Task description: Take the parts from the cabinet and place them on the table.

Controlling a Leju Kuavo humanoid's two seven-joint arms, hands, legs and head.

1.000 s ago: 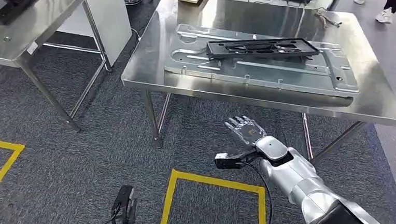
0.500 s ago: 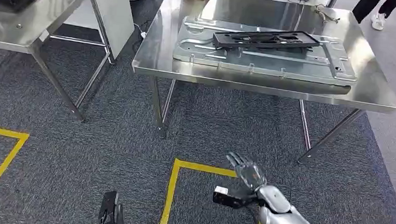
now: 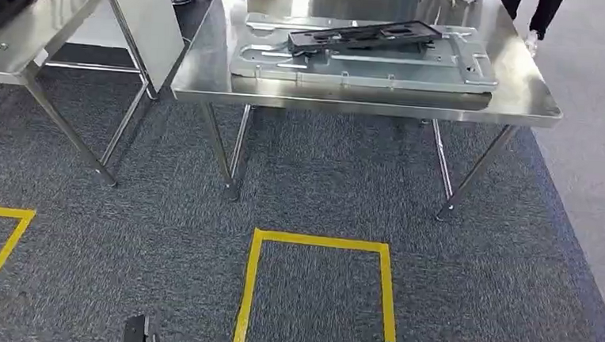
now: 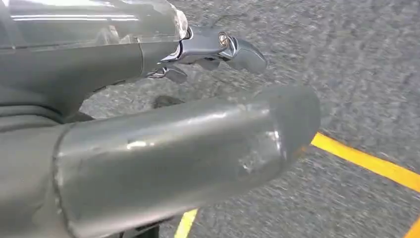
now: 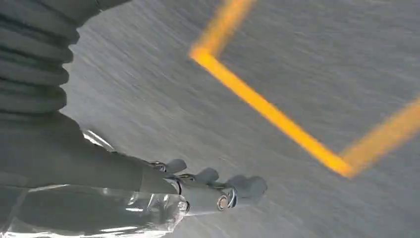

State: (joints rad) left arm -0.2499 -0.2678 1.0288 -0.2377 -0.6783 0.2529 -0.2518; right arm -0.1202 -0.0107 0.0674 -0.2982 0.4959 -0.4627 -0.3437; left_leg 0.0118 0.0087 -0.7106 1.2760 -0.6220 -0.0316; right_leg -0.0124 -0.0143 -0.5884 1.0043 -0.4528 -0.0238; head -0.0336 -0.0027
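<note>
Head view shows the black part [image 3: 361, 34] already on the plate [image 3: 366, 52] on the table [image 3: 367, 100], well ahead of both hands, left hand [image 4: 198, 49] and right hand [image 5: 198, 191] each hanging empty over carpet, fingers loosely apart, so placing looks done.
</note>
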